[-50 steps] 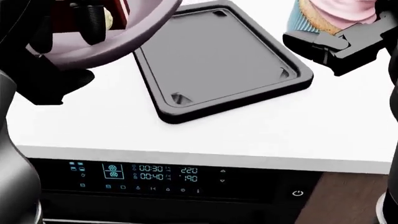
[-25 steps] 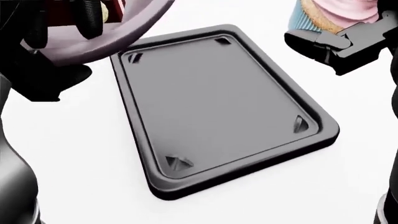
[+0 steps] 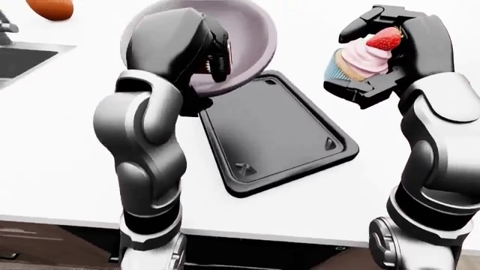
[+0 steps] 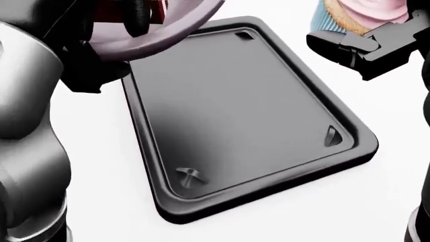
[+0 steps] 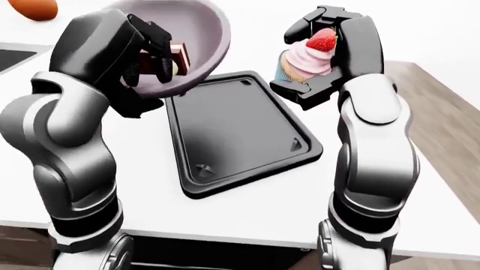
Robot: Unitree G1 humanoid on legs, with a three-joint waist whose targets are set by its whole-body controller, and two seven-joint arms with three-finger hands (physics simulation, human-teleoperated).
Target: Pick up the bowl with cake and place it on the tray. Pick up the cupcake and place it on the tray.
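Observation:
A lilac bowl (image 5: 196, 39) with a slice of cake (image 5: 174, 61) inside is held tilted in the air by my left hand (image 5: 146, 56), whose fingers are closed over its rim. It hangs above the upper left corner of the dark tray (image 4: 235, 116). My right hand (image 5: 330, 53) is shut on a cupcake (image 5: 306, 59) with pink frosting and a strawberry on top. The cupcake hovers above the counter to the right of the tray. The tray lies flat on the white counter (image 3: 60, 152) with nothing on it.
An orange fruit (image 3: 51, 8) lies at the top left of the left-eye view, and a sink (image 3: 18, 59) is let into the counter at the left edge. Wooden floor (image 5: 443, 124) shows to the right of the counter.
The camera has moved, so the tray now fills more of the head view and the oven panel is gone. The bowl has shifted right, over the tray's upper left corner. The cupcake keeps its place.

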